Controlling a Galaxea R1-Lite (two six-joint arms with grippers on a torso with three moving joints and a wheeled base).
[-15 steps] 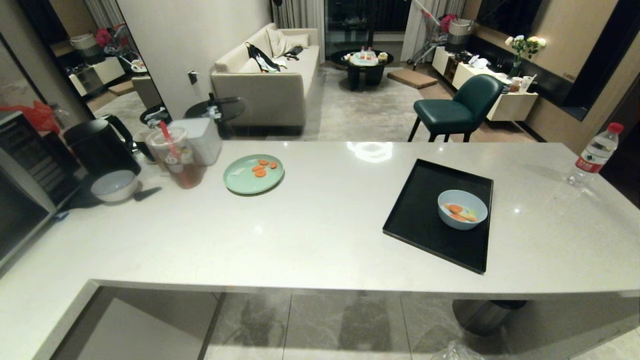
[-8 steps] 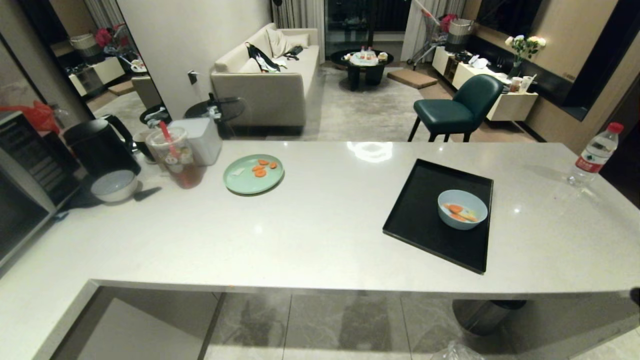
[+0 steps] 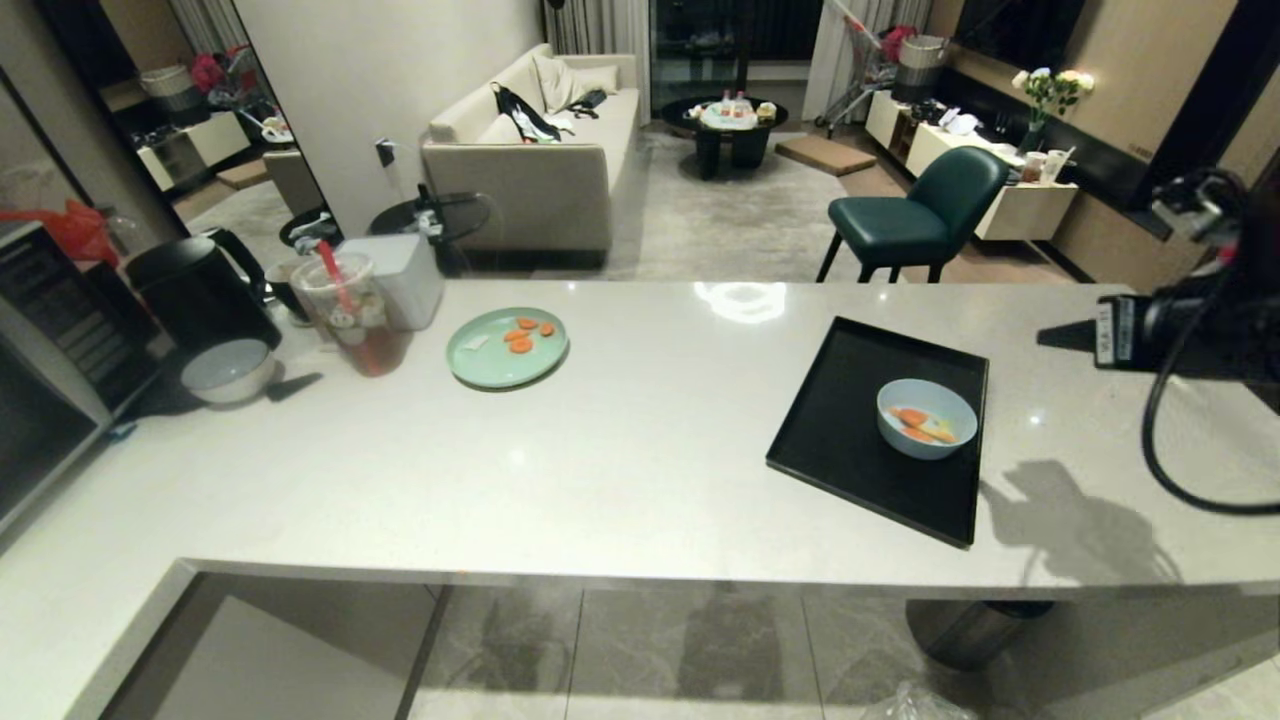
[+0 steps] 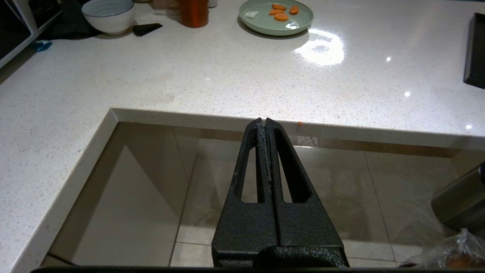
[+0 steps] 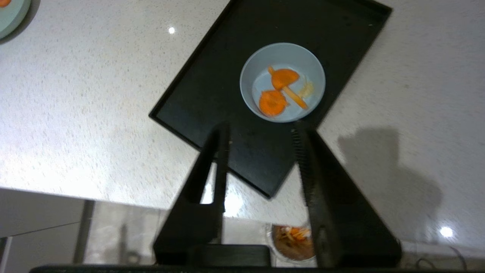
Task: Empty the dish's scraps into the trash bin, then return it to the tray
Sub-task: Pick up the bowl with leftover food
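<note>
Dish (image 3: pixel 926 418) with scraps (image 3: pixel 918 424): stood on tray (image 3: pixel 860 440), near its right rim. Right gripper (image 5: pixel 261 129): fingers spread, empty, near tray's right rim. Left gripper (image 4: pixel 265 122): fingers pressed together, higher than counter (image 3: pixel 620 450) edge.

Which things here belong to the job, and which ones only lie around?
Job:
- pale blue dish holding carrot scraps
- black tray under it
- lined trash bin on the floor
- right tool, open, near the tray

Lying about:
- mint-green plate
- white ribbed bowl
- iced drink cup
- kettle
</note>
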